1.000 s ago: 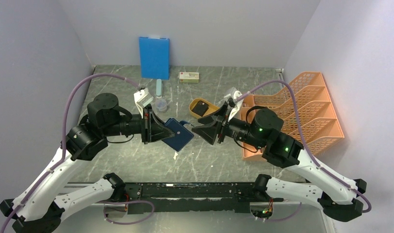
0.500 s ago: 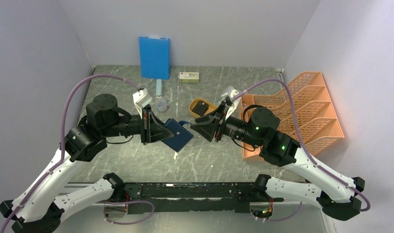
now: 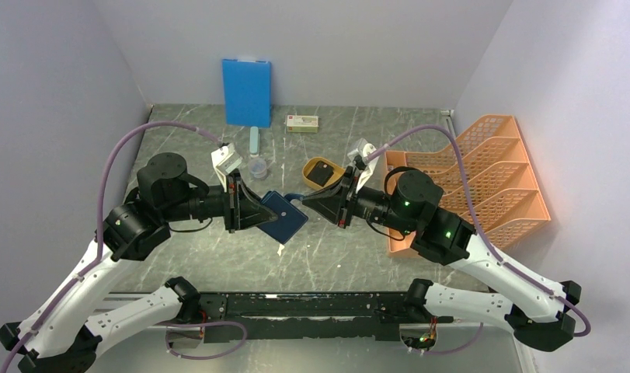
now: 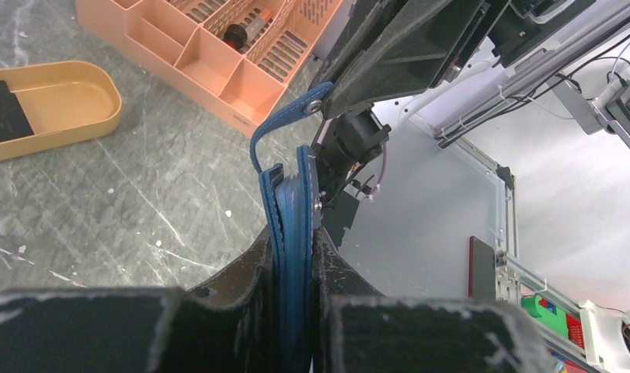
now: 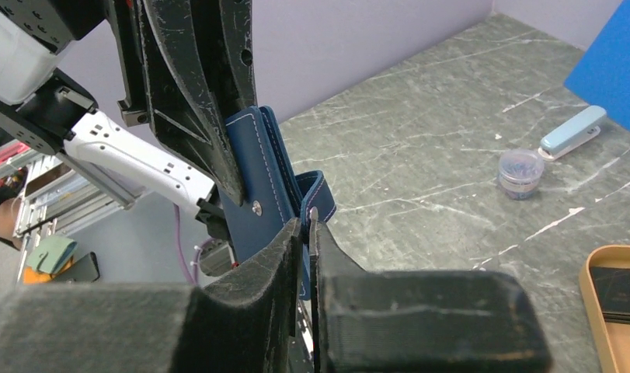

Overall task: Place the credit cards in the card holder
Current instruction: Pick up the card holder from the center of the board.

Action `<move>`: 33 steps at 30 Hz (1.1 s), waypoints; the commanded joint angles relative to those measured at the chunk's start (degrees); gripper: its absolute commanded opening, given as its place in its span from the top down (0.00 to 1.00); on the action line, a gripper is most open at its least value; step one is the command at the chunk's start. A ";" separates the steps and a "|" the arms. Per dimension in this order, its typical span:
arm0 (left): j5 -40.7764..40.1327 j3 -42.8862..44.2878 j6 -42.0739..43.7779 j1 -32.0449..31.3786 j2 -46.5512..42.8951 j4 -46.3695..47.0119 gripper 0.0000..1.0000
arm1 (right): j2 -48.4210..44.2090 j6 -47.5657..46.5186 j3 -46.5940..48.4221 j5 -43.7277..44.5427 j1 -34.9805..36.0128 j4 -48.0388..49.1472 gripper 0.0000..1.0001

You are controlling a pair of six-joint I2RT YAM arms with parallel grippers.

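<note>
The dark navy card holder [image 3: 284, 216] hangs edge-on above the table's middle, pinched in my shut left gripper [image 3: 263, 211]. The left wrist view shows the card holder [image 4: 292, 202] between the left gripper [image 4: 294, 233] fingers, its snap tab [image 4: 280, 124] curling up to the right gripper [image 4: 389, 54]. My right gripper [image 5: 306, 221] is shut on that tab [image 5: 319, 194], facing the left fingers [image 5: 195, 93]. Dark credit cards [image 3: 321, 176] lie in a yellow oval tray [image 3: 339, 169], also seen as cards [image 5: 618, 291].
An orange desk organizer [image 3: 482, 183] stands on the right. A bright blue board [image 3: 246, 92] leans on the back wall, with a small box [image 3: 302, 123], a pale blue stapler [image 5: 573, 132] and a little clear jar [image 5: 520, 172] in front of it.
The right gripper moved left to the card holder and closed its jaws on the snap tab. The left gripper kept hold of the card holder, barely moving.
</note>
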 commanded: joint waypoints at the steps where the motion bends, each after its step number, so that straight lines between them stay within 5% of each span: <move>1: -0.32 -0.23 -0.69 0.19 -0.84 1.44 0.95 | -0.20 0.02 1.39 -1.43 -0.42 1.49 0.92; 6: -0.97 0.01 -0.39 0.19 -0.71 0.68 0.95 | -0.63 -0.10 1.52 -1.62 -0.38 1.20 0.97; 10: -1.04 0.10 -0.34 0.19 -0.55 0.48 0.95 | -0.90 -0.17 2.19 -1.15 -0.35 0.27 0.87; 22: -1.03 -0.12 -0.61 0.19 -0.71 0.53 0.95 | -0.33 0.28 2.05 -1.69 -0.34 0.73 0.76; 33: -1.03 -0.49 -0.56 0.19 -0.78 0.70 0.95 | -0.11 0.28 1.96 -1.38 -0.41 0.82 0.96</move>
